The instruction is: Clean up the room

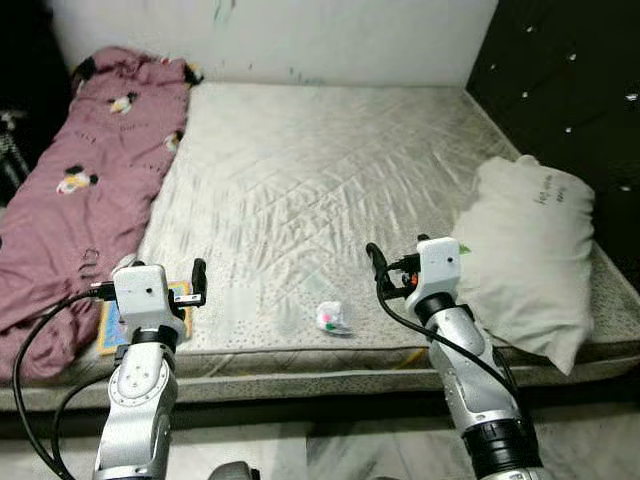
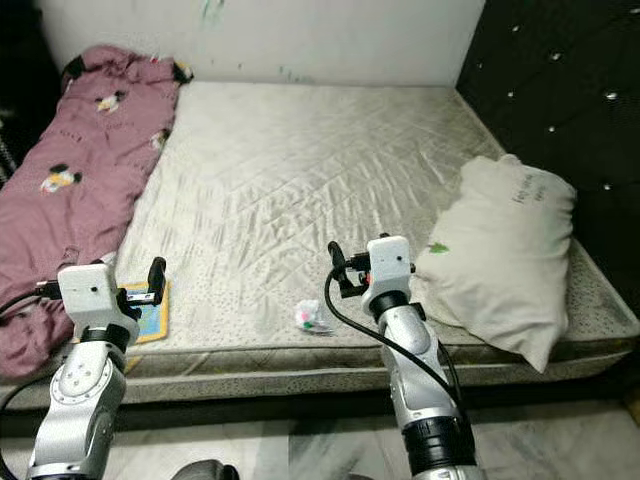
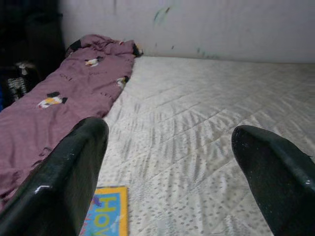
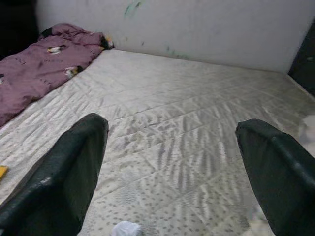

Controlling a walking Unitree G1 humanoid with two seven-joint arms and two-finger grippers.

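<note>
A small crumpled white wrapper point(image 1: 331, 317) with pink and green marks lies near the front edge of the pale quilted mattress point(image 1: 300, 160). A colourful flat book point(image 2: 148, 318) rests at the front left corner, right beside a purple blanket point(image 1: 80, 190). My left gripper point(image 3: 170, 132) hovers open over the book's corner, holding nothing. To the right of the wrapper my right gripper point(image 4: 172, 128) is raised above the mattress, fingers wide apart and empty. The wrapper point(image 4: 125, 229) sits well below and to the left of it.
A cream pillow point(image 1: 525, 255) lies tilted at the mattress's right edge, close beside my right arm. A white wall runs behind the bed, a dark tufted panel point(image 1: 560, 70) on the right. The floor point(image 1: 330, 450) shows below the mattress front.
</note>
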